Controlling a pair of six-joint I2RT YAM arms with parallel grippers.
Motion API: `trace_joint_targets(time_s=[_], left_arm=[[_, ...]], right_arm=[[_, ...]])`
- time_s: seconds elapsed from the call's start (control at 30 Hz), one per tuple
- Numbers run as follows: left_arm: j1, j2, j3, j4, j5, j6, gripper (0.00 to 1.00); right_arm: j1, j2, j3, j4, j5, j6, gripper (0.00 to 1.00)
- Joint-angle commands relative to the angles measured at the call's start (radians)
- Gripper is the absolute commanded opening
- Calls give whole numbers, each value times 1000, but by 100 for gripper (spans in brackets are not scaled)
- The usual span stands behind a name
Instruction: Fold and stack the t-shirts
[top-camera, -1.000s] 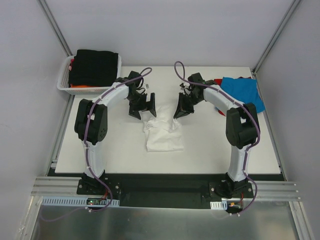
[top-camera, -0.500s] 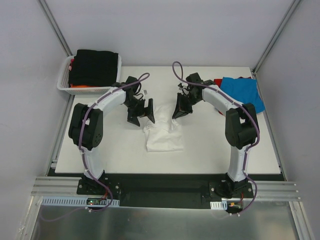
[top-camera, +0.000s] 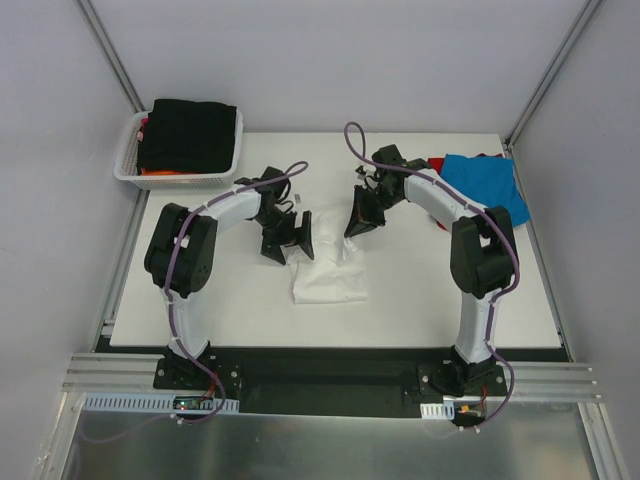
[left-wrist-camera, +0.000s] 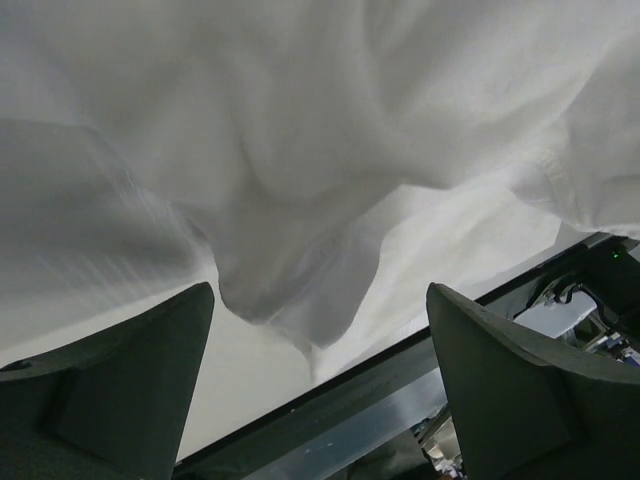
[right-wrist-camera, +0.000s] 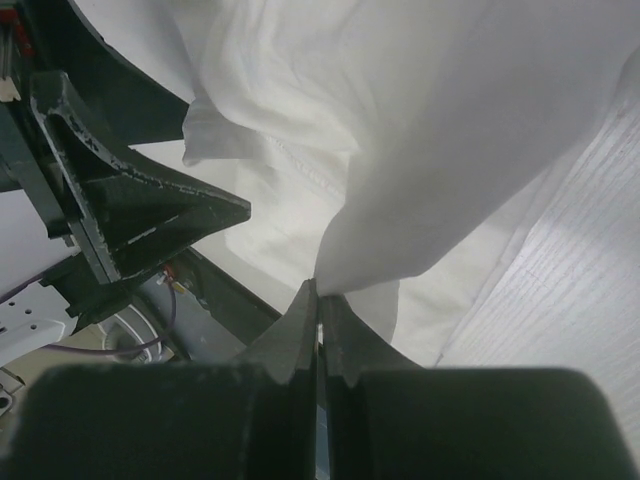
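Note:
A white t-shirt (top-camera: 326, 268) lies crumpled in the middle of the table, its far edge lifted. My right gripper (top-camera: 360, 217) is shut on a fold of that lifted edge; in the right wrist view the cloth (right-wrist-camera: 420, 150) hangs from the pinched right gripper (right-wrist-camera: 320, 292). My left gripper (top-camera: 291, 234) stands open at the shirt's far left corner. In the left wrist view the white cloth (left-wrist-camera: 300, 180) sags between the spread fingers (left-wrist-camera: 120, 385) of the left gripper (left-wrist-camera: 320, 292), and they do not clamp it. A blue t-shirt (top-camera: 487, 182) lies over a red one (top-camera: 438, 165) at the far right.
A white lattice basket (top-camera: 132, 160) at the far left corner holds a folded black shirt (top-camera: 192, 133) over an orange one (top-camera: 165, 172). Grey walls and frame posts close in the table. The left gripper's finger (right-wrist-camera: 140, 205) shows close by in the right wrist view.
My left gripper has moved toward me, up to the shirt's far left corner, its jaws narrowing slightly. The right gripper has kept its hold and barely moved.

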Motion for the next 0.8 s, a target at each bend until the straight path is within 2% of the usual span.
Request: trace_joint_targets(time_s=[0.0, 0.1, 0.13, 0.17, 0.2, 0.27, 0.3, 0.4, 0.5, 0.63, 0.77], left_arm=[[-3, 45, 76, 18, -7, -1, 88], [-3, 79, 103, 18, -28, 2, 86], [-3, 91, 113, 21, -33, 4, 82], [-3, 94, 122, 21, -36, 4, 75], [-3, 97, 143, 21, -45, 2, 52], [-3, 91, 163, 18, -50, -3, 30], [-2, 85, 182, 16, -53, -9, 14], [-2, 65, 211, -14, -53, -19, 0], [-2, 42, 231, -77, -65, -10, 0], [-2, -2, 225, -149, -74, 16, 16], [-2, -45, 185, -174, -68, 40, 19]], right_arm=[[3, -21, 37, -32, -23, -21, 1], [-2, -16, 48, -35, -25, -23, 1], [0, -13, 51, -37, -26, -23, 1], [-3, -13, 54, -40, -26, -24, 1], [-5, -13, 57, -41, -26, -27, 1], [-9, -8, 67, -49, -26, -32, 1], [-9, -8, 68, -49, -26, -34, 1], [-12, -5, 71, -49, -26, -38, 1], [-13, 1, 70, -49, -29, -41, 1], [-14, 7, 70, -41, -34, -41, 1], [-14, 15, 65, -26, -37, -43, 1]])
